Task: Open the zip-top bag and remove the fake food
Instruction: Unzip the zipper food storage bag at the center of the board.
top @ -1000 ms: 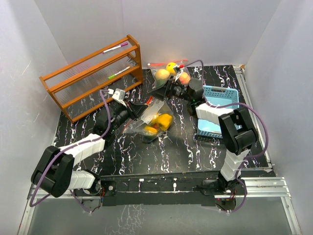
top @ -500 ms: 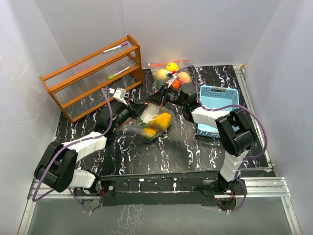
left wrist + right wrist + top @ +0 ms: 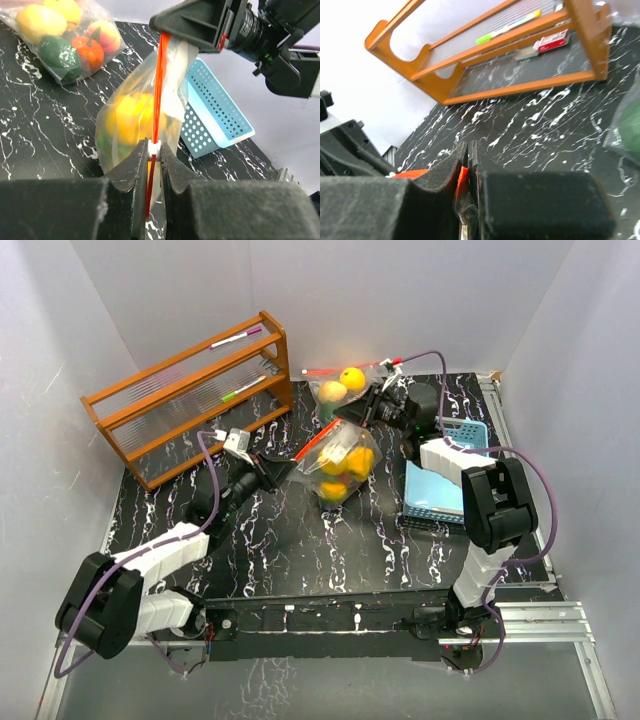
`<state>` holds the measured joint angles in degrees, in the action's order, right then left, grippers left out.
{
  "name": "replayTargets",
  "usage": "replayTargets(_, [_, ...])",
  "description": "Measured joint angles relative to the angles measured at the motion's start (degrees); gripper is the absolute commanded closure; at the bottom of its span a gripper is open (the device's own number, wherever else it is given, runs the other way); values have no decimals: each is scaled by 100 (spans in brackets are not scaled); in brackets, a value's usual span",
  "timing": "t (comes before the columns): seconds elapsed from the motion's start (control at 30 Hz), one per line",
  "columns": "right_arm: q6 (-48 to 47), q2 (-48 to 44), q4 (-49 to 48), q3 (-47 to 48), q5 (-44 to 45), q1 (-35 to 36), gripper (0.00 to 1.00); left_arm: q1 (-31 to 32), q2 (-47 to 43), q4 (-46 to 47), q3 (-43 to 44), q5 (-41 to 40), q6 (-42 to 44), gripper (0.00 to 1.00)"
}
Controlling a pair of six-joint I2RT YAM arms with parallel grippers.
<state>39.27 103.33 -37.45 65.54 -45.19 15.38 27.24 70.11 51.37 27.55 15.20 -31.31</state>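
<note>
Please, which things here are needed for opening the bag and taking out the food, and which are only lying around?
Needed: held bag, red zip strip, fake food inside it, left end effector and right end effector, both shut on the strip.
Only lying around: wooden rack, marker pens, blue basket, second bag of fruit at the back.

The left arm [image 3: 165,545] reaches forward and to the right from its base, and the left gripper [image 3: 284,468] is closed on one end of the bag's [image 3: 345,468] zip strip [image 3: 159,85]. The right arm [image 3: 490,505] bends at the elbow and stretches left, with the right gripper [image 3: 347,419] pinched tight on the strip's other end. The two grippers face each other
</note>
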Motion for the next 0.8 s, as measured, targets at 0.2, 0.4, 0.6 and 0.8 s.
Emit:
replayTargets(0.2, [20, 470, 57, 645, -249, -389, 92, 0, -684, -328, -409, -39, -109, 100])
replayTargets(0.4, [227, 796, 68, 1005, -433, -376, 91, -2, -1298, -807, -581, -192, -129, 100])
replayTargets(0.6, [118, 739, 55, 1034, -153, -190, 22, -2, -1082, -984, -496, -214, -20, 100])
replayTargets(0.8, [-855, -393, 1040, 879, 916, 96, 10, -2, -345, -780, -192, -103, 66, 100])
